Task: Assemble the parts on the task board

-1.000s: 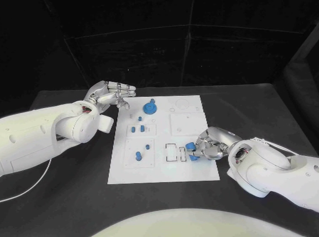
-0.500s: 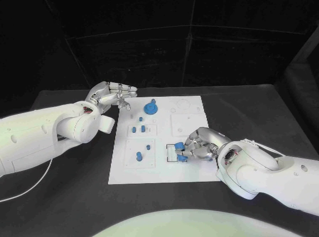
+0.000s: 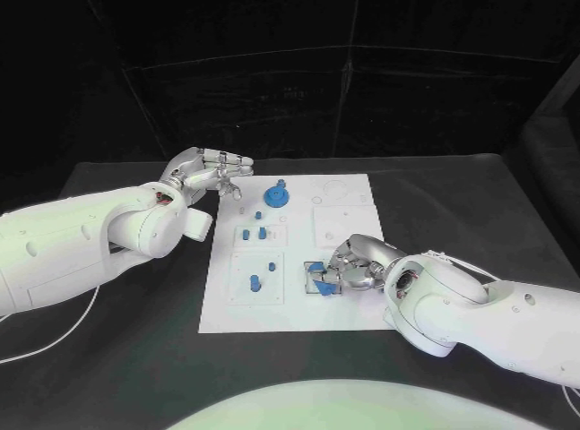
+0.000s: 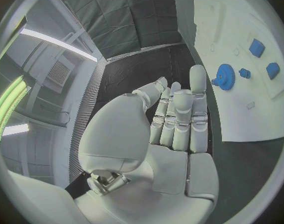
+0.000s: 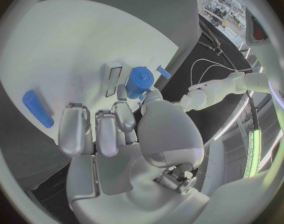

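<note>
1. Where the white board [image 3: 296, 260] lies mid-table, your right hand [image 3: 350, 271] sits over its lower part, fingers curled, pinching a blue cylinder [image 5: 139, 82] beside two slots.
2. Your left hand [image 3: 207, 171] hovers at the board's upper left corner, fingers pressed together, holding nothing.
3. A blue gear [image 3: 277, 194] lies near the board's top; small blue pieces stand mid-board.

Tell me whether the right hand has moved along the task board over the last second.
Yes. The right hand, holding a blue part, has slid toward the robot's left across the task board, from just beside the rectangular slots near its middle onto them.
</note>
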